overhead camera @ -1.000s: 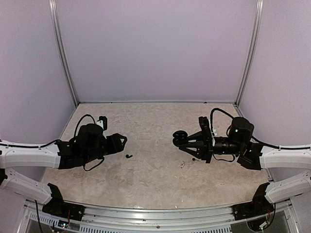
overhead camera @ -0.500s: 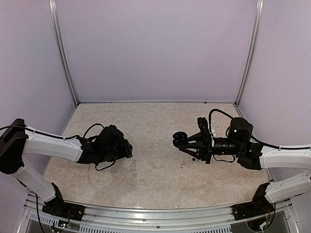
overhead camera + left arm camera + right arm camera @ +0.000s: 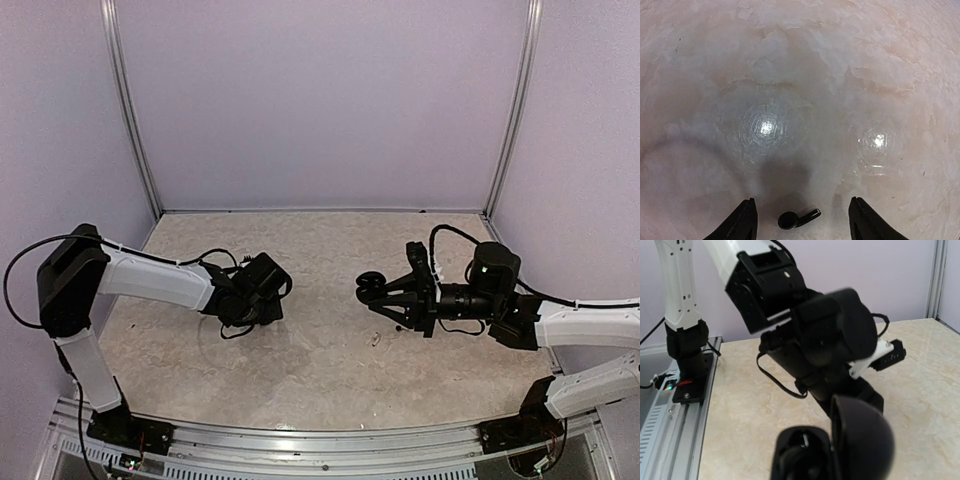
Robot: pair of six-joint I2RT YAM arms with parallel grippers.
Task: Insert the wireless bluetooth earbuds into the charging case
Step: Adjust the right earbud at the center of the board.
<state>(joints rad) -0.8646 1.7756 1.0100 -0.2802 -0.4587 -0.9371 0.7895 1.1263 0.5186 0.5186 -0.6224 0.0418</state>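
A glossy black earbud [image 3: 797, 218] lies on the table between the open fingers of my left gripper [image 3: 802, 224], which points down at a slant just above it without touching. In the top view the left gripper [image 3: 262, 303] hides this earbud. My right gripper [image 3: 386, 292] is shut on the black charging case [image 3: 371, 284] and holds it above the table. The case's base [image 3: 802, 452] is open with its lid [image 3: 862, 440] swung up. A black earbud [image 3: 376, 338] lies on the table below the right gripper.
The beige mottled tabletop [image 3: 320, 370] is walled by lilac panels at the back and sides. The left arm's black wrist and cable [image 3: 810, 335] fill the right wrist view behind the case. A metal rail [image 3: 300, 440] runs along the near edge.
My left arm has swung forward and right, and its gripper now sits over the black earbud that lay in the open. The right arm and case have stayed still.
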